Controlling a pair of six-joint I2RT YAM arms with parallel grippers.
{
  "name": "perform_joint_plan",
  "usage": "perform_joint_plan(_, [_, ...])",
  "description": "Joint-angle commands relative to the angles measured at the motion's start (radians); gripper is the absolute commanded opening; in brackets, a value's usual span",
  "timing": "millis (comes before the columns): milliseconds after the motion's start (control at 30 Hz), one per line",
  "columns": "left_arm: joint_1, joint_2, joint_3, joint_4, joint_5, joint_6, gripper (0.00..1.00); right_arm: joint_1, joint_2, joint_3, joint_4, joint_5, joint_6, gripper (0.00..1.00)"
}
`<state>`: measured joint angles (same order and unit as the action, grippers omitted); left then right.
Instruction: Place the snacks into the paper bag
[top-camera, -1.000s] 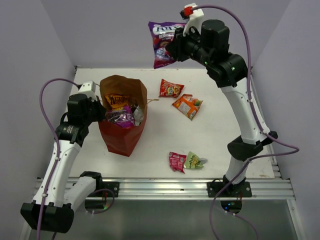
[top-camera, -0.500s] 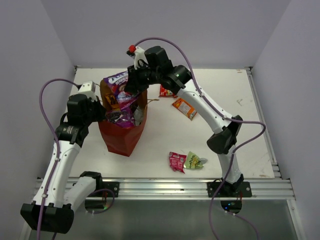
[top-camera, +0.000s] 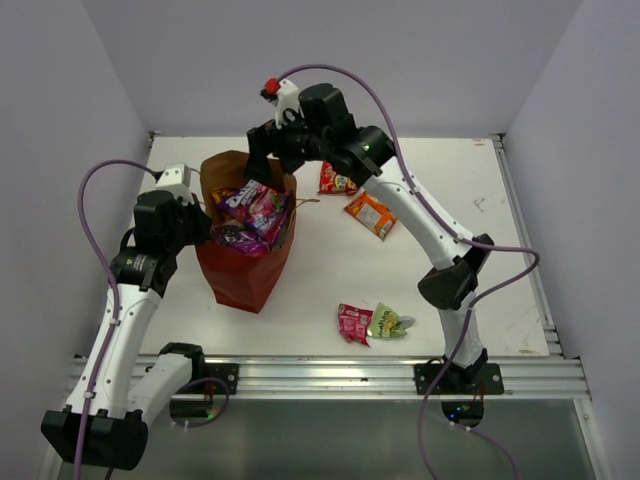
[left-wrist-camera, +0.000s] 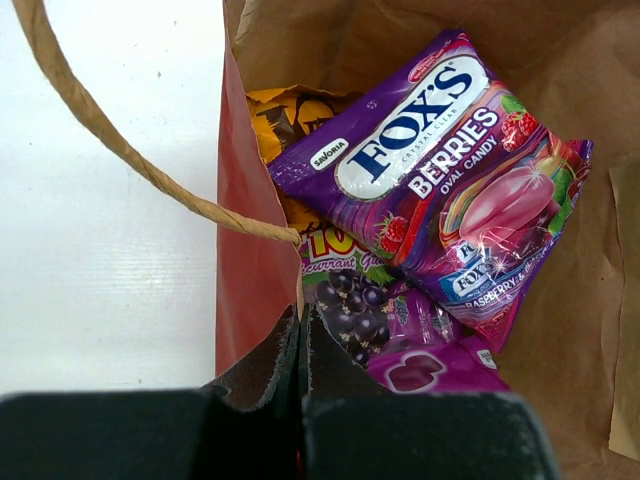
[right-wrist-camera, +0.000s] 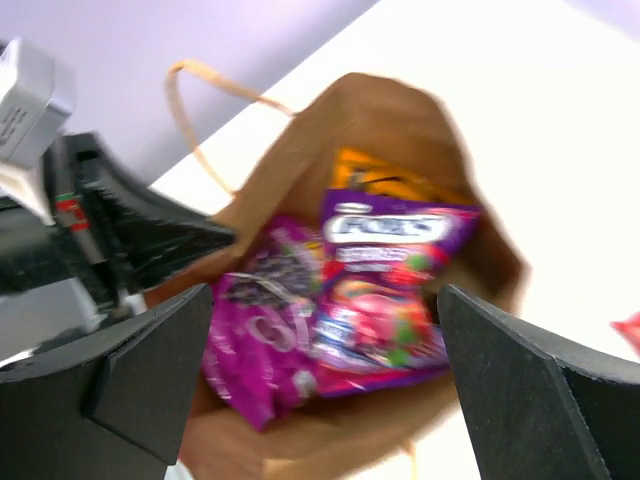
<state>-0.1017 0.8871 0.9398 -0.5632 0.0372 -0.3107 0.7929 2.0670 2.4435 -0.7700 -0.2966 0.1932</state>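
Dropped since a second ago, the purple bag (top-camera: 255, 205) lies in the paper bag (top-camera: 245, 282) right beneath the right gripper (top-camera: 272, 160), its jaws spread empty, while the left gripper (left-wrist-camera: 300, 340) pinches the bag's rim; the red packet (top-camera: 340, 180), nearest loose snack, sits just to that claw's right.

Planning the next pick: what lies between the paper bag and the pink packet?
Nothing: bare table between the paper bag and pink packet, shown in the top view.

paper bag (top-camera: 245, 275): 1 | bagged snacks (left-wrist-camera: 440, 170): 4 visible | loose snacks (top-camera: 372, 213): 4
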Motion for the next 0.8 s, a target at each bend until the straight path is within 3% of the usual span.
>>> perform_joint_plan(0, [-0.010,-0.011,-0.009,0.014,0.018,0.004,0.00,-0.061,-0.171,-0.036,-0.060,0.207,-0.069,0.99])
perform_joint_plan(133, [-0.010,-0.011,-0.013,0.017,0.020,0.002,0.00,-0.278,-0.277,-0.369,-0.017,0.246,-0.001,0.99])
perform_joint_plan(200, [-0.010,-0.008,-0.010,0.019,0.023,0.002,0.00,-0.311,-0.277,-0.502,-0.006,0.328,-0.038,0.99])
perform_joint_plan(300, [-0.010,-0.004,0.001,0.016,0.020,0.007,0.00,-0.353,-0.202,-0.547,-0.026,0.404,-0.061,0.99])
perform_joint_plan(567, [-0.010,-0.004,0.020,-0.006,-0.005,0.009,0.00,-0.412,0.005,-0.548,0.021,0.415,-0.061,0.99])
perform_joint_plan(767, [-0.010,-0.010,0.022,-0.017,-0.017,0.009,0.00,-0.429,0.035,-0.650,0.058,0.439,-0.070,0.99])
